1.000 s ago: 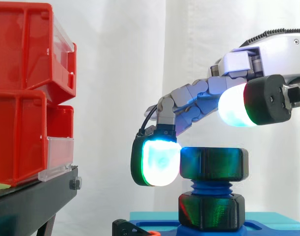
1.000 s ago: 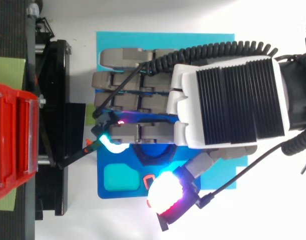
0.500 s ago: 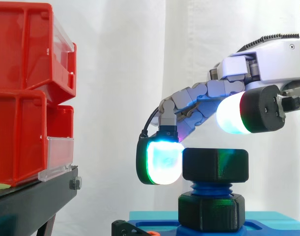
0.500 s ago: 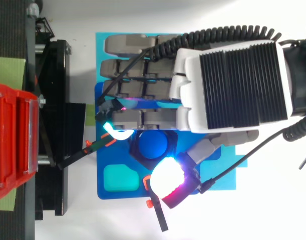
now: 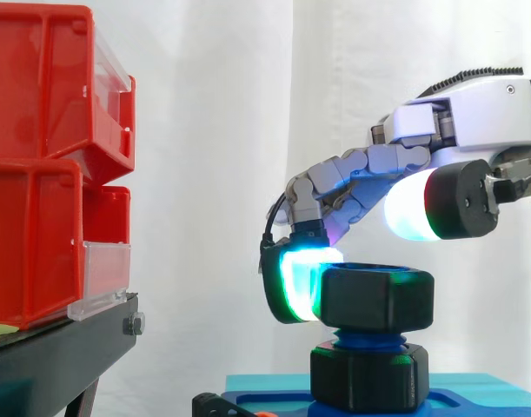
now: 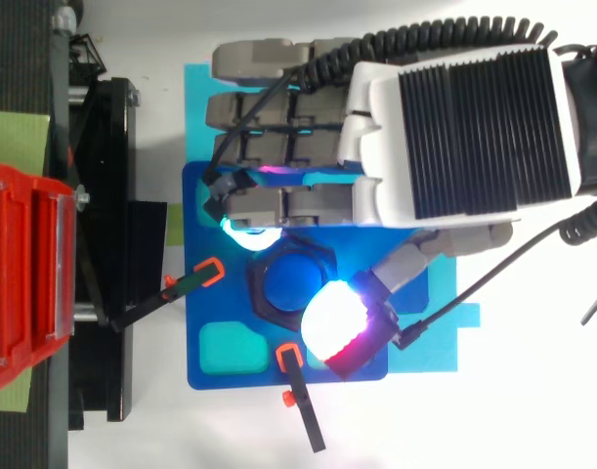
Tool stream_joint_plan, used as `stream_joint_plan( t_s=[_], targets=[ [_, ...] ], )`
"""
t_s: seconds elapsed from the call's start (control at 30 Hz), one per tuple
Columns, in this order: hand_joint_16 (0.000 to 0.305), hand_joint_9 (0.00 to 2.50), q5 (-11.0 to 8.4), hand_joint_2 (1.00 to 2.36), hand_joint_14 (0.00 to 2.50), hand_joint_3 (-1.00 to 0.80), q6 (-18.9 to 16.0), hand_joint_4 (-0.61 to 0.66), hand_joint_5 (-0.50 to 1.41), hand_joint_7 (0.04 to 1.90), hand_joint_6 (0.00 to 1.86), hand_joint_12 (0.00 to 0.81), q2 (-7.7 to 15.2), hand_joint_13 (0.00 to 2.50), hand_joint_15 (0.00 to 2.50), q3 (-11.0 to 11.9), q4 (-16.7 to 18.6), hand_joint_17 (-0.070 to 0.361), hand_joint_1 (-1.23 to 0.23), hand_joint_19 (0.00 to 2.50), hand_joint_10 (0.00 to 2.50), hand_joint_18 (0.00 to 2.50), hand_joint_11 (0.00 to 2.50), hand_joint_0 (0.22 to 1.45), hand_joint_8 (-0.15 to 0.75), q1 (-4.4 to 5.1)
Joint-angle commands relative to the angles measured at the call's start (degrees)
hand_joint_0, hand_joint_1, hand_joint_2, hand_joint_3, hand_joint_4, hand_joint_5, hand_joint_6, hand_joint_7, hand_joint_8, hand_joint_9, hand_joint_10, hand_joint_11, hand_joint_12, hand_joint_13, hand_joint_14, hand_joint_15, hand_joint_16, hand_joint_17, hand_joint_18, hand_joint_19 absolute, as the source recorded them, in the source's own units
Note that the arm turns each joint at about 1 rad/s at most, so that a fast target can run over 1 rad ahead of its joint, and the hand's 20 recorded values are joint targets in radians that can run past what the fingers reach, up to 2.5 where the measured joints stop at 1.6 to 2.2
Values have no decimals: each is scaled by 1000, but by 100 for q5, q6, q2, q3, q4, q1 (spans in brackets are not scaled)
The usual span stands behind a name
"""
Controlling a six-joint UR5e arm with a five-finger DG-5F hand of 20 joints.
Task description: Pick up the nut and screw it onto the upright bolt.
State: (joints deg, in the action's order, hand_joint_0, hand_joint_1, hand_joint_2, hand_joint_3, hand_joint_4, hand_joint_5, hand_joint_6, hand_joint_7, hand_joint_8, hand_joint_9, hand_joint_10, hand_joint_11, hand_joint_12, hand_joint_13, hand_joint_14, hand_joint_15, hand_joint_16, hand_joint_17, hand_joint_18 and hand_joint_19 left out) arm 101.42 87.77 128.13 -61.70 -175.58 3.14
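The black hex nut [image 5: 378, 300] [image 6: 264, 298] sits on the upright blue bolt [image 5: 369, 337] [image 6: 290, 281], above a second black nut [image 5: 365, 378] at the bolt's foot. My hand [image 5: 474, 122] [image 6: 464, 127] reaches in from the right, above the bolt. One bent finger rests its cyan-green pad [image 5: 298, 282] [image 6: 247, 233] against the nut's left side. The thumb's white-red pad [image 5: 426, 204] [image 6: 332, 322] hangs above the nut's rim without touching it. The remaining fingers lie over the board behind the bolt. Nothing is clamped between thumb and fingers.
The bolt stands on a dark blue board [image 6: 205, 195] over a cyan plate [image 6: 445, 293], held by orange clamps [image 6: 208, 274] [image 6: 288, 357]. A teal pad [image 6: 230, 344] sits at the board's corner. Red bins [image 5: 48, 165] [image 6: 24, 283] on a black stand [image 5: 56, 356] are at the left.
The glowing finger pad slid right along the nut's left side and the nut sits slightly lower. The thumb came in over the nut's rim. The hand shifted up in the top view.
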Motion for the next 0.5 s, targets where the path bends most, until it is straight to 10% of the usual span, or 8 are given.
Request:
stream_joint_plan(
  t_s=[0.0,0.47],
  targets=[
    [17,702,44,1000,0,-500,56,189,-36,1466,500,237,1,565,0,0,6,37,-205,0,0,133,0,533,272,-51],
    [14,828,317,1000,0,-500,197,226,-27,1255,611,216,1,648,0,0,-12,31,-208,0,0,231,0,542,275,-323]
  ],
)
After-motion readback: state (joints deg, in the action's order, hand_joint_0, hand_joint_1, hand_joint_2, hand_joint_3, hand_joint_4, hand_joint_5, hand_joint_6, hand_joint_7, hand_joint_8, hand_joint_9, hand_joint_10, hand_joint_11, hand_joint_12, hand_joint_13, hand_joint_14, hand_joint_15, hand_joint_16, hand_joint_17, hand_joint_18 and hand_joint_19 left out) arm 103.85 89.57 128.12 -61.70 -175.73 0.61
